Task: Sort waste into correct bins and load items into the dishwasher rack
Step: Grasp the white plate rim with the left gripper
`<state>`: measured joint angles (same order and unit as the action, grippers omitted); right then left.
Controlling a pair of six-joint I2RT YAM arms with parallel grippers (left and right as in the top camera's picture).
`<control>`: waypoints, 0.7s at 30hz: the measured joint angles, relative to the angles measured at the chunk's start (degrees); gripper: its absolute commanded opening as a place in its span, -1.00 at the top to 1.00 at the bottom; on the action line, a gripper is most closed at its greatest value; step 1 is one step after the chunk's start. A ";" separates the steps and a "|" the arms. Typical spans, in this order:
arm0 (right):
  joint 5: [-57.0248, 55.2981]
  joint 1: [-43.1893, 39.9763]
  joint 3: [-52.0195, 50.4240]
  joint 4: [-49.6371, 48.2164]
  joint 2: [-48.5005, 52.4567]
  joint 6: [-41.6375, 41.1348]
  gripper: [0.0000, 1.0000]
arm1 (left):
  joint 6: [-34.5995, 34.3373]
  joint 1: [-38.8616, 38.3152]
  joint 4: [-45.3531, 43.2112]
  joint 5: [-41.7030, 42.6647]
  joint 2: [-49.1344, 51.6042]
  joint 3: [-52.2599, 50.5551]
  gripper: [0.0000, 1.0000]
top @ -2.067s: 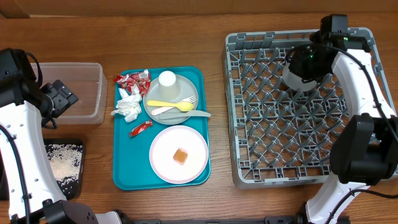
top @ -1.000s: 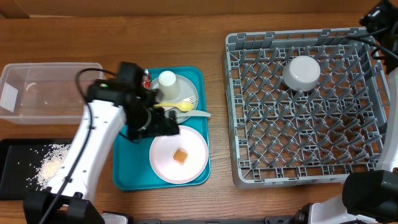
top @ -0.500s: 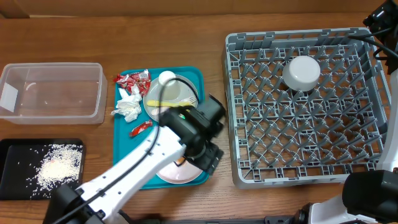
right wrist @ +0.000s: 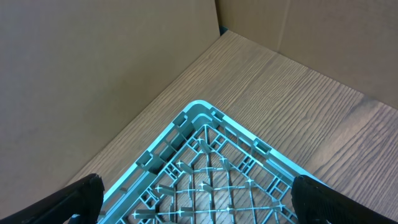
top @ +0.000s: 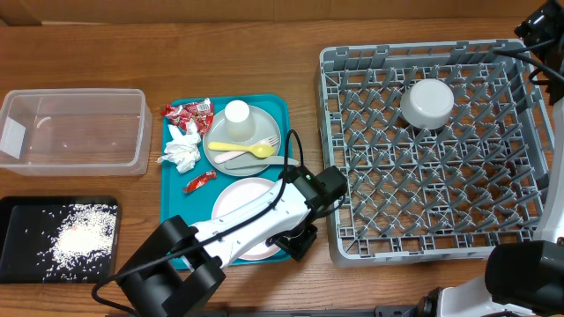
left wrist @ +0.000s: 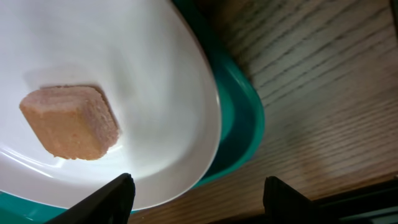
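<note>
Since the orange food cube [left wrist: 69,122] rests on the pale pink plate [left wrist: 143,56], the left gripper [left wrist: 198,190] hangs low over that plate's edge, jaws spread wide and holding nothing. This looks like a line-up for the cube or the plate rim. The cube lies just ahead of it, nearer one finger, and the teal tray [left wrist: 239,124] lip curves between the plate and the other. The dishwasher rack [top: 330,158] wall stands just beside the gripper and crowds any sideways swing. Farther up the tray sit the grey plate [top: 264,128], white cup [top: 236,112], yellow spoon [top: 242,148], napkin [top: 182,150] and red wrappers [top: 187,110]. The right gripper [right wrist: 199,199], wide open and empty, hovers over a rack corner, well apart from the upturned whitish bowl [top: 427,103].
</note>
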<state>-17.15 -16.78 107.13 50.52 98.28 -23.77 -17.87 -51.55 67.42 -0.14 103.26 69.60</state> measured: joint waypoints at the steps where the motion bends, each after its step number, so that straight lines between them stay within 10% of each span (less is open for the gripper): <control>1: 0.00 0.00 0.00 0.02 0.00 0.02 -1.00 | 0.00 0.26 -0.02 -0.17 0.09 -0.02 -0.39; 21: -0.02 0.00 0.00 -0.02 0.00 0.00 -1.00 | 0.00 1.51 -7.63 1.20 0.17 -7.54 -0.32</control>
<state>-17.17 -16.78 107.13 50.50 98.28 -23.77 -17.87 -50.04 59.79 1.06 103.44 62.06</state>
